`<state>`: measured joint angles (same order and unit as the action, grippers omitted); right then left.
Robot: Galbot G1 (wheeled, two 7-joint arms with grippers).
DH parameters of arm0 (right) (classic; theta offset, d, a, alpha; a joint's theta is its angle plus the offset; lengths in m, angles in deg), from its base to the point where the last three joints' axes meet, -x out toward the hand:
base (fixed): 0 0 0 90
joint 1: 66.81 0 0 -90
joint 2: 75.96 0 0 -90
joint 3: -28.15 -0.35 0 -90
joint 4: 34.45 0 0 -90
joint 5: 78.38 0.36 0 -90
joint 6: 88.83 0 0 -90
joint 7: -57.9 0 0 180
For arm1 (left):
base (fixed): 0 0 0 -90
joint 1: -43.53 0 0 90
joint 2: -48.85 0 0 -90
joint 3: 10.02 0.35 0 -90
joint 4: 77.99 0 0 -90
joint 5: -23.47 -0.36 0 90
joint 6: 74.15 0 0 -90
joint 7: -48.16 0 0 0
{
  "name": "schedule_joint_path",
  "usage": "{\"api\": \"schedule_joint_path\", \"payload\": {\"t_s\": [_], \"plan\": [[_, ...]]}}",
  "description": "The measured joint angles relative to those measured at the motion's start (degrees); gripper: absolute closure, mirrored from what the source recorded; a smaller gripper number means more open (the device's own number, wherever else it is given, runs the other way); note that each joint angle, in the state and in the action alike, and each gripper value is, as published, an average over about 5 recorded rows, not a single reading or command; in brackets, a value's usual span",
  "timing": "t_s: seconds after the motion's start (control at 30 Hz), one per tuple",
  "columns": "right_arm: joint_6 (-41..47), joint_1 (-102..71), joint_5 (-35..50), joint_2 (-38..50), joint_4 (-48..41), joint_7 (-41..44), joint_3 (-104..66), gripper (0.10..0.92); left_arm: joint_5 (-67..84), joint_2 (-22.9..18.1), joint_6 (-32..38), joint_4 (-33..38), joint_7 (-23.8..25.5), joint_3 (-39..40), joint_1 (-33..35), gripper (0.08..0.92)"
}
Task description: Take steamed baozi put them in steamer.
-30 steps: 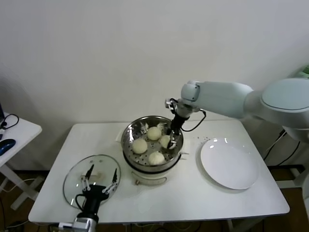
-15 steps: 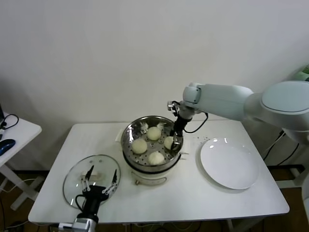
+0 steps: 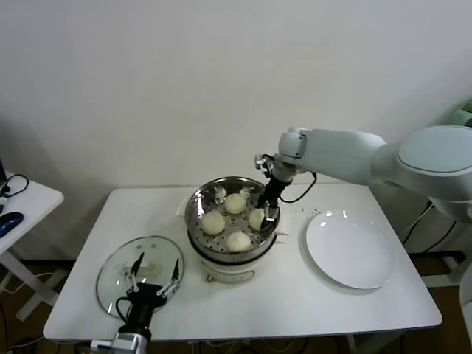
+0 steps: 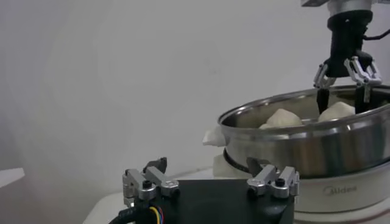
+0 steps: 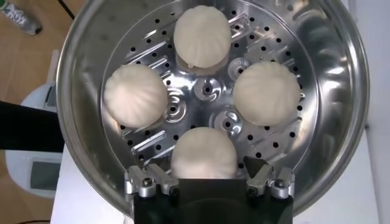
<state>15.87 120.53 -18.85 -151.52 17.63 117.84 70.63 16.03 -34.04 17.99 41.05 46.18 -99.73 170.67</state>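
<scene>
Newly released baozi (image 5: pixel 204 152) between right hand (image 5: pixel 209 181) fingers

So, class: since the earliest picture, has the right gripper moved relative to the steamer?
Yes. The right gripper has dropped slightly toward the steamer floor and opened over the baozi by the right rim.

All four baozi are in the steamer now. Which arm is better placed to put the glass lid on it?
The left. Its open claw hovers directly over the glass lid. The right claw is open inside the steamer, around the last baozi, and must withdraw first.
</scene>
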Motion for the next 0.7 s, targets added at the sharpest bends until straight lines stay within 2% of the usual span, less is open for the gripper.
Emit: {"api": "schedule_joint_path", "payload": {"t_s": [0.43,0.7], "plan": [[-1.30,2.40,-0.45,2.63,3.00,-0.11,-3.30,0.203,-0.14,-0.37,-0.09,-0.64,-0.12,-0.43,-0.53,0.177],[-4.01,2.30,-4.04,9.19,8.84,-6.72,-10.41,0.203,0.34,-0.31,-0.46,-1.24,-0.20,-1.48,-1.46,0.177]]}}
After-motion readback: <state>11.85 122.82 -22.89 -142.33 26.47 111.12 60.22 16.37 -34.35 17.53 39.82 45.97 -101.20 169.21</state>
